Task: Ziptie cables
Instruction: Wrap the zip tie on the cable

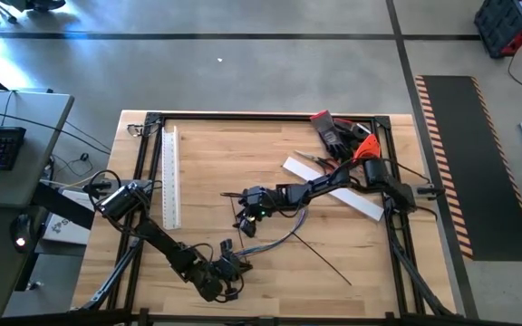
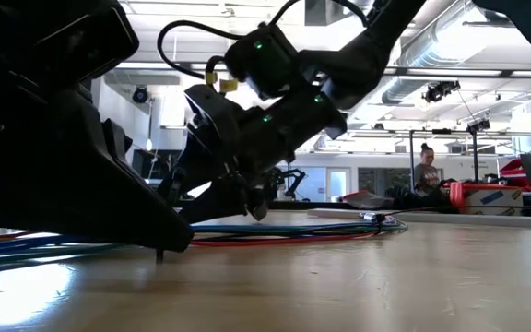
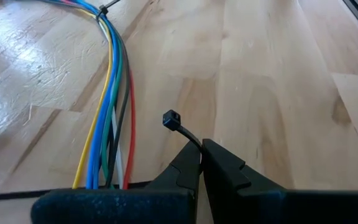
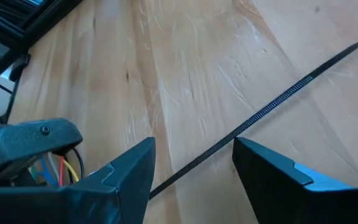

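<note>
The left gripper [image 3: 201,163] has its fingers clenched on the head end of one ziptie [image 3: 180,127], whose small square head sticks out just ahead of the fingertips above the bench [image 3: 272,81]. The cables [image 3: 107,118], blue, yellow, green, red and dark, run close beside those fingers and are already cinched by a tie farther along the bunch.

The right gripper [image 4: 191,168] hangs low over the wood with its fingers released and nothing between them. The strap of the ziptie held by the left gripper passes through the gap between them and stretches away ahead, lying flat on the bench. In the high view the right gripper [image 1: 250,206] sits at the middle of the bench, with the cables [image 1: 284,237] curving off behind it toward the left gripper [image 1: 229,272] near the front edge.

The step in hand looks like taking up this strap. To do it well, the right fingers should drop until their tips almost touch the wood, centred on the strap, then close across its width, not along it. A thin stiff strip lying flat can easily skid or flip out, so the closing should be slow and square. The left fingers should keep their hold steady so the bunch does not drag sideways.
</note>
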Robot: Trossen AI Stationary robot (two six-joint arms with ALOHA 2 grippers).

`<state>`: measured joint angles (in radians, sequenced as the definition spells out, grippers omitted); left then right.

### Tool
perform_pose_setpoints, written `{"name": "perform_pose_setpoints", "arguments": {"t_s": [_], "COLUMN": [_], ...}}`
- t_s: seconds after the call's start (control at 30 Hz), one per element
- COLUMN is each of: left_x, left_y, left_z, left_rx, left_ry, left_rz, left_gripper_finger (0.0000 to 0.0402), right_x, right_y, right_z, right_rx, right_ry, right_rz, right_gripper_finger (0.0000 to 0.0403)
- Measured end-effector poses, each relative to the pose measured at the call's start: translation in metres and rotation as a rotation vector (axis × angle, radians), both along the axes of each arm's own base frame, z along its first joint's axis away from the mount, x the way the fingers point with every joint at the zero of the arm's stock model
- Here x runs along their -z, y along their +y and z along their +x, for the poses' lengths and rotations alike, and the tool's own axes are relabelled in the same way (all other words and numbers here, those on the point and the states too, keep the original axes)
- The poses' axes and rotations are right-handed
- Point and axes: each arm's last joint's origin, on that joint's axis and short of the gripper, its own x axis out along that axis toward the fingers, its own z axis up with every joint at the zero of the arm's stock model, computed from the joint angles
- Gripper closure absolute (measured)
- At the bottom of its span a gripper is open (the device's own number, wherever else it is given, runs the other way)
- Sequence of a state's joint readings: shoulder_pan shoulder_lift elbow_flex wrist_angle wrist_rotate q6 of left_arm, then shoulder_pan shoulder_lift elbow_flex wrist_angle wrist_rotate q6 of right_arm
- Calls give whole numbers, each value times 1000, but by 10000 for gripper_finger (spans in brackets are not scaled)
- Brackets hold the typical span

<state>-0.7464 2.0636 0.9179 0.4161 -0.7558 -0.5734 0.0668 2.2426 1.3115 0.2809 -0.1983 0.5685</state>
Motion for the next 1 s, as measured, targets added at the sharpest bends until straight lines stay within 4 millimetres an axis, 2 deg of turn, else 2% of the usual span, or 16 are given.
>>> {"name": "perform_pose_setpoints", "arguments": {"t_s": [0.37,0.6,0.83,1.0], "left_x": [0,0,0,0], "left_y": [0,0,0,-1], "left_z": [0,0,0,0], "left_rx": [30,35,35,35], "left_ry": [12,13,12,11], "left_rz": [29,38,37,36], "left_gripper_finger": [402,402,402,402], "right_x": [0,19,27,26], "right_y": [-3,-2,4,8], "right_z": [5,12,24,23], "right_rx": [-7,5,-18,-41], "right_ry": [-7,-6,-11,-7], "right_rz": [41,44,-27,-104], "right_gripper_finger": [194,210,276,366]}}
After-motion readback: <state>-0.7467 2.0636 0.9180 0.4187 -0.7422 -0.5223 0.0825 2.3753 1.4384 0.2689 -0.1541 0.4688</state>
